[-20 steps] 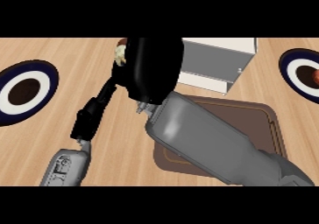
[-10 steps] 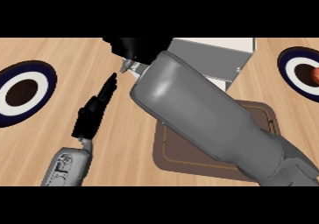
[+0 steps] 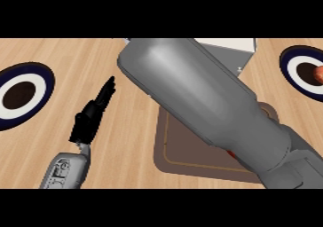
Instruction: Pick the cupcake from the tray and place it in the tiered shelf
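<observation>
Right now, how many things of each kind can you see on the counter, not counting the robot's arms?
Plates: 2, left and right
Trays: 1
Tiered shelves: 1
Reddish items on the right plate: 1
Red items on the tray, partly hidden: 1
Total: 6

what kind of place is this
Most likely a kitchen counter: a light wooden counter top, dark-rimmed plates at the left and right edges, a brown tray, and part of a white shelf behind the grey forearm.
</observation>
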Available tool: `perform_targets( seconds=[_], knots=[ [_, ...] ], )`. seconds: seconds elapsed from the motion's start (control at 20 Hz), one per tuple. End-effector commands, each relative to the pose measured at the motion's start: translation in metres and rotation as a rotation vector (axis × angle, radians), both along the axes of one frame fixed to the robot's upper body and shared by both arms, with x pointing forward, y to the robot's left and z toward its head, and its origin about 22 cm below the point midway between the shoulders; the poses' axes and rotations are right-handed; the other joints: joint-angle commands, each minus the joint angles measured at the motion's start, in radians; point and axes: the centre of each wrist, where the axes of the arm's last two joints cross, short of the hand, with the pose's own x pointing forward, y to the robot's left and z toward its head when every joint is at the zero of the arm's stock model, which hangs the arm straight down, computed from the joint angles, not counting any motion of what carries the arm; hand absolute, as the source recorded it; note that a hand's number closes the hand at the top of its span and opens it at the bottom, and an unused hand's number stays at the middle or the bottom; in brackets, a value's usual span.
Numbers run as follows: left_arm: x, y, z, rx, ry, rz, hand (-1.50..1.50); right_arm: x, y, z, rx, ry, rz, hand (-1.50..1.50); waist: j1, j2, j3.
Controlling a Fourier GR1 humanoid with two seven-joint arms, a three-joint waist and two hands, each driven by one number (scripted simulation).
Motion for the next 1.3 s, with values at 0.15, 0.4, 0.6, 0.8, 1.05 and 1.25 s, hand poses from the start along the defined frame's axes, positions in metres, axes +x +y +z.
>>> perform_targets(
  seconds=[0.15,0.4,0.6,0.8,1.05,1.25],
  knots=[
    [0.002,0.005,0.002,-0.009,-0.010,0.021,0.00,0.009,0.014,0.002,0.083,0.028,-0.204,1.50,-0.005,0.008,0.000],
    [0.005,-0.008,0.006,0.002,-0.021,-0.004,0.00,0.022,0.011,-0.002,0.049,0.036,-0.222,1.50,0.000,0.014,0.001],
    [-0.001,-0.001,-0.004,-0.003,-0.010,0.004,0.00,0.034,0.008,0.001,-0.044,0.021,-0.257,1.50,-0.013,0.015,0.001],
    [-0.001,0.015,0.013,-0.009,-0.029,0.010,0.00,0.048,-0.005,-0.030,-0.059,0.011,-0.202,1.50,-0.010,0.012,0.002],
    [0.002,0.009,0.013,-0.013,-0.016,0.024,0.00,0.052,-0.025,-0.029,0.170,-0.111,-0.095,1.50,-0.019,0.021,0.007],
    [0.001,0.011,0.016,0.003,-0.032,0.018,0.00,0.057,-0.028,-0.030,0.194,-0.152,-0.073,1.50,-0.019,0.017,0.004]
  ],
)
